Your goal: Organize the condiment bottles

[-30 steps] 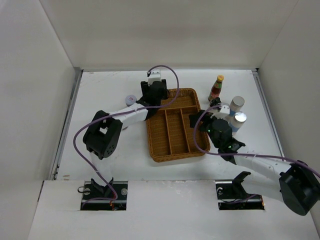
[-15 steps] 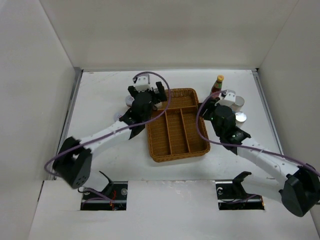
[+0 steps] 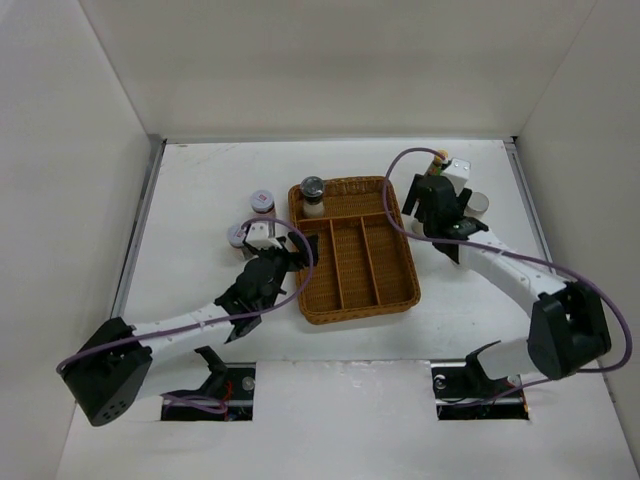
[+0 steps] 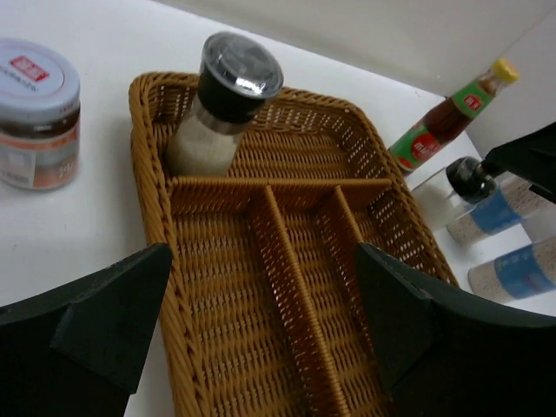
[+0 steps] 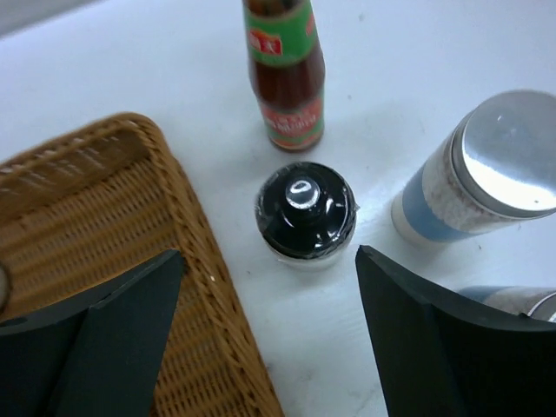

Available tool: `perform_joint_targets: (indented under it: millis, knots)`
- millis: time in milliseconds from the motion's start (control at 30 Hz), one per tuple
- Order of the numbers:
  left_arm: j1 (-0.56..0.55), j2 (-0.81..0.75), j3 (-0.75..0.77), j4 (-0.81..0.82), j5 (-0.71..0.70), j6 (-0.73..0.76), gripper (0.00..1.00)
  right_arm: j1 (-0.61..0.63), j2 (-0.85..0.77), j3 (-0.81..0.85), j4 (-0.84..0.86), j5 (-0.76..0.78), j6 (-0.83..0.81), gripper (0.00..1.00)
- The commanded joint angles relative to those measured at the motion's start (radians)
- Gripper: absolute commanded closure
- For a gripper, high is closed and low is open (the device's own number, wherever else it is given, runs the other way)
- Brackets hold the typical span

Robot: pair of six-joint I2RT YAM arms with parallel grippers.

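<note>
**Jaw state.** The left jaws stand spread apart and hold nothing. They hover at the left rim of the wicker tray, about midway along it. The right jaws are also spread and empty. They sit above the surface just outside the tray's right rim, with no contact visible.

**Location of items.**
- The grey-lidded shaker stands upright at the left end of the tray's far cross compartment.
- One red-labelled jar and a second jar stand just left of the tray's far-left corner.
- The black-capped bottle stands just beside the tray's right rim, framed between the right jaws in the wrist view.
- The red-sauce bottle stands just beyond the black-capped bottle.
- A white-blue canister and a second canister stand further right of the tray.

**Handling.** The black-capped bottle appears small, rigid and light. Its domed cap is glossy and probably slippery, so grip the pale body below the cap. Clearance is tight: the tray rim is on one side and a canister is on the other.

**Markings.**
- The jar lid carries a red badge with white characters, not legible.
- The red-sauce bottle has a green and red label with a red square logo; the text is too small to read.
- The canisters show a plain blue band.
</note>
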Motion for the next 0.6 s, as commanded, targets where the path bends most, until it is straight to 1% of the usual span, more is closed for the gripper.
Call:
perform_joint_targets:
  millis: [0, 100, 267, 400, 500, 567]
  knots:
    - [0.007, 0.004, -0.033, 0.193, 0.034, -0.048, 0.12, -0.022, 0.048, 0.071, -0.061, 0.045, 0.019, 0.11]
    - [-0.008, 0.017, -0.05, 0.243, 0.042, -0.049, 0.11, -0.044, 0.086, 0.093, -0.061, 0.042, 0.032, 0.1]
    - [-0.014, 0.044, -0.051, 0.257, 0.043, -0.049, 0.1, -0.075, 0.158, 0.105, -0.045, 0.033, 0.035, 0.11]
    - [-0.007, 0.058, -0.057, 0.281, 0.043, -0.049, 0.09, -0.09, 0.189, 0.087, 0.028, -0.001, 0.039, 0.11]
    - [-0.005, 0.073, -0.06, 0.295, 0.043, -0.049, 0.09, -0.108, 0.222, 0.088, 0.082, -0.036, 0.036, 0.15]
    - [-0.005, 0.086, -0.06, 0.303, 0.043, -0.049, 0.09, -0.116, 0.244, 0.097, 0.108, -0.055, 0.031, 0.23]
